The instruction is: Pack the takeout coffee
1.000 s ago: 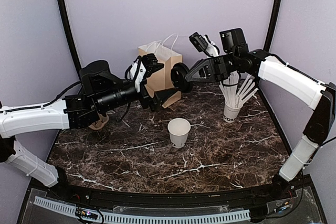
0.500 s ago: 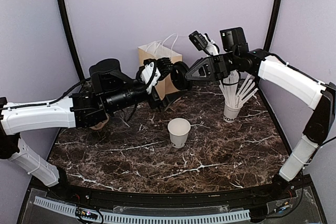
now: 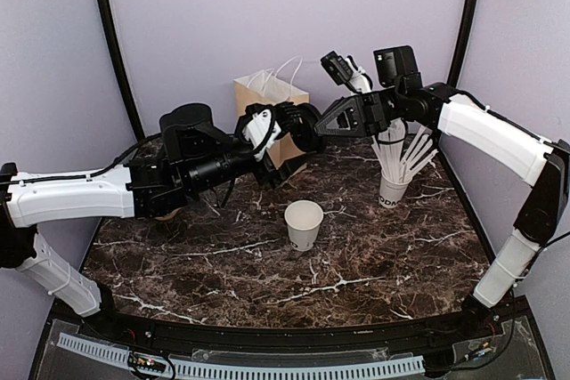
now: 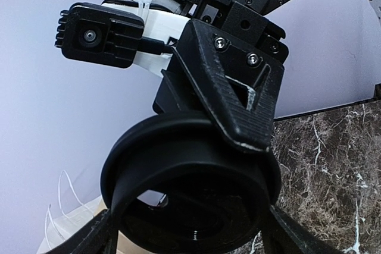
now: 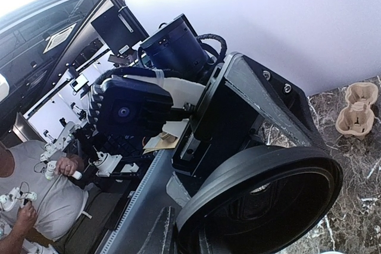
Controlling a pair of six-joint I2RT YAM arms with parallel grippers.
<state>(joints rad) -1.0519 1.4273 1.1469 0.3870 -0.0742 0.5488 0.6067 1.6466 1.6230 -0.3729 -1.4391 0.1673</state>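
We see the coffee cup (image 3: 304, 222) standing upright and open-topped near the middle of the marble table (image 3: 223, 264), apart from both arms; its dark lettering is too small to read. Its black lid (image 4: 178, 153) is not on it but up in the air at the back, where the two arms meet in front of the brown paper bag (image 3: 267, 95). The right gripper (image 3: 312, 131) is clamped on the lid, one wedge-shaped finger lying across the rim in the left wrist view; the other finger is hidden behind the lid. The left gripper (image 3: 290, 122) faces it with its fingers (image 4: 89, 239) spread wide to either side of the lid. Only their tips show at the bottom edge of that view, so we cannot tell whether they touch the rim. A second white cup (image 3: 392, 186) holding wrapped straws stands at the right, partly behind the right arm. A pulp cup carrier (image 5: 356, 109) lies on the table's left side, mostly hidden by the left arm from above.
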